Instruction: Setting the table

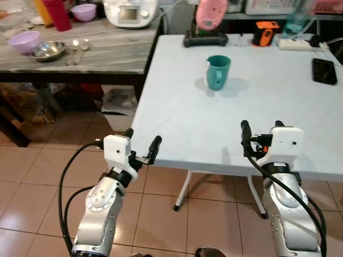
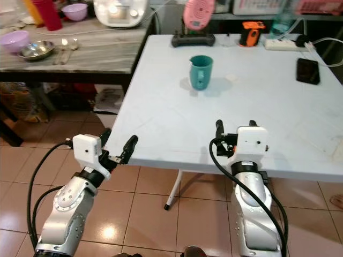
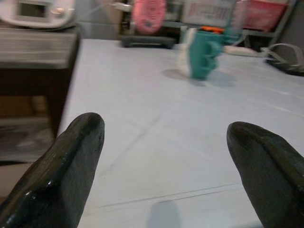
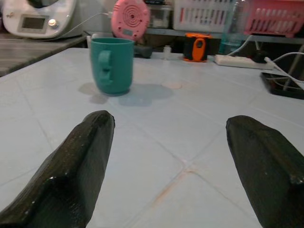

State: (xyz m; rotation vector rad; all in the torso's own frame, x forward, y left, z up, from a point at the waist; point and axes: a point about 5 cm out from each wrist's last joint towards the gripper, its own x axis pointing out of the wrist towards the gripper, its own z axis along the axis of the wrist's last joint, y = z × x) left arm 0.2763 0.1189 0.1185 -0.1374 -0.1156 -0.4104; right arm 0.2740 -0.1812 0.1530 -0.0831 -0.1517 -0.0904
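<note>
A teal mug (image 1: 218,71) stands upright on the white table (image 1: 182,123), towards its far middle, handle facing me. My left gripper (image 1: 142,140) hovers open at the table's near left corner, nothing between its fingers. Over the near edge further right, my right gripper (image 1: 261,128) is also open and empty. Both point at the mug (image 4: 112,64), which is well beyond their fingertips. On the marble side counter (image 1: 107,53) to the left lie a purple bowl (image 1: 25,40), a steel bowl (image 1: 48,50) and spoons (image 1: 77,48).
At the table's far edge stand a pink fan (image 1: 211,13), an orange device (image 1: 265,32) and a power strip (image 1: 297,44). A black phone (image 1: 324,70) lies at the right. The counter also carries a rice cooker (image 1: 130,12) and a red cup (image 1: 56,13). Tiled floor lies below.
</note>
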